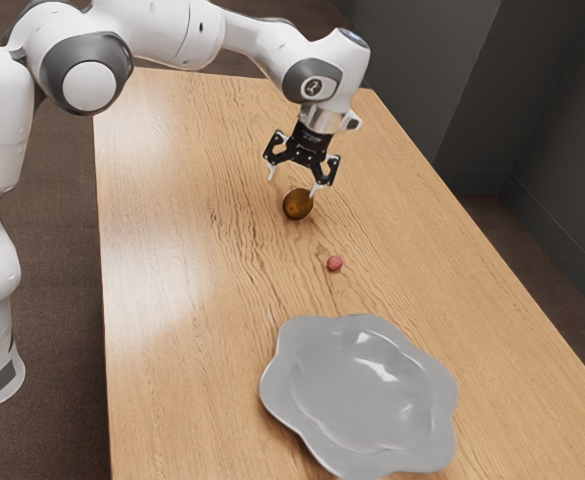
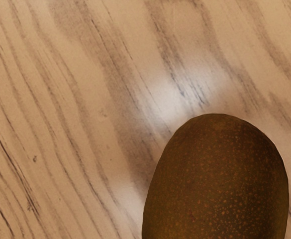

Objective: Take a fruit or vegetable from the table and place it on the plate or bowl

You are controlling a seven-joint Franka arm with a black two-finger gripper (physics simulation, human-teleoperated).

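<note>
A brown kiwi (image 1: 298,204) lies on the wooden table (image 1: 172,300), near its middle. My black gripper (image 1: 293,181) hangs open just above it, one white-tipped finger to each side of the fruit's top, neither touching. Under the hand, the kiwi (image 2: 217,181) looms large and speckled. A small red fruit (image 1: 334,263) rests a little nearer the camera than the kiwi. A grey scalloped plate (image 1: 302,395) lies at the table's near end, with nothing on it.
Table edges run along the exterior view's left and right. A dark wall stands beyond the table at the exterior view's right. Bare wood separates the kiwi, the red fruit and the plate.
</note>
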